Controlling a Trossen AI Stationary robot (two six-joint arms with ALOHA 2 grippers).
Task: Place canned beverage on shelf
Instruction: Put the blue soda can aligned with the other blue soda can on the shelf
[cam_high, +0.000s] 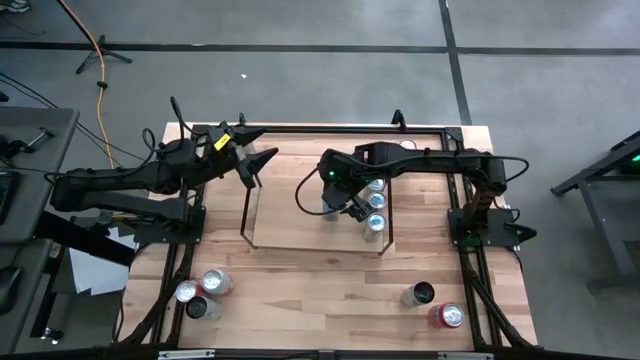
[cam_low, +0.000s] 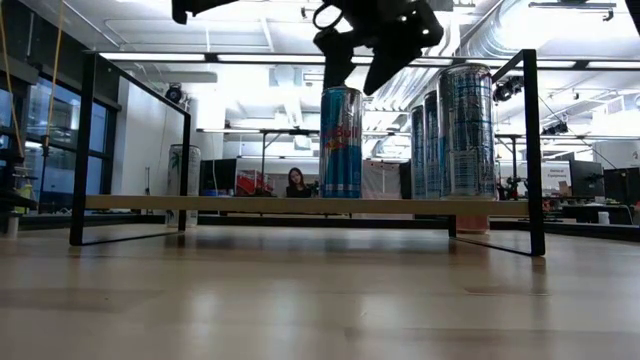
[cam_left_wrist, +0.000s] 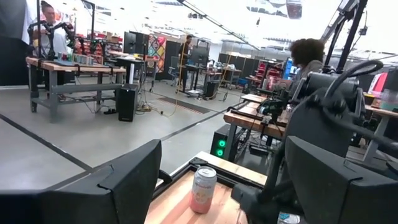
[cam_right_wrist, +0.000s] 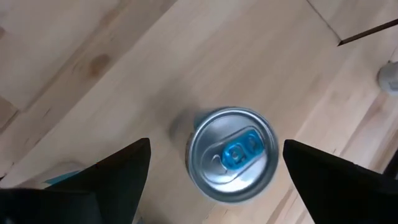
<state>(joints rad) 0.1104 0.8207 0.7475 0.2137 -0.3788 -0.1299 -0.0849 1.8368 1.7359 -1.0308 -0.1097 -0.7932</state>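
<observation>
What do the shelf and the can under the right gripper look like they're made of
The shelf looks like a light wood board, matte with faint grain, on thin black end frames that are probably metal wire. The can below the open right gripper looks like aluminium: a brushed silvery lid with a blue pull tab, and a glossy printed blue and silver side in the low view.

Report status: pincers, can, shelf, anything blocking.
Right pincer open above blue-and-silver can, which stands upright on shelf. Left pincer open, off shelf's left end. Three more cans alongside; nothing blocking.
</observation>
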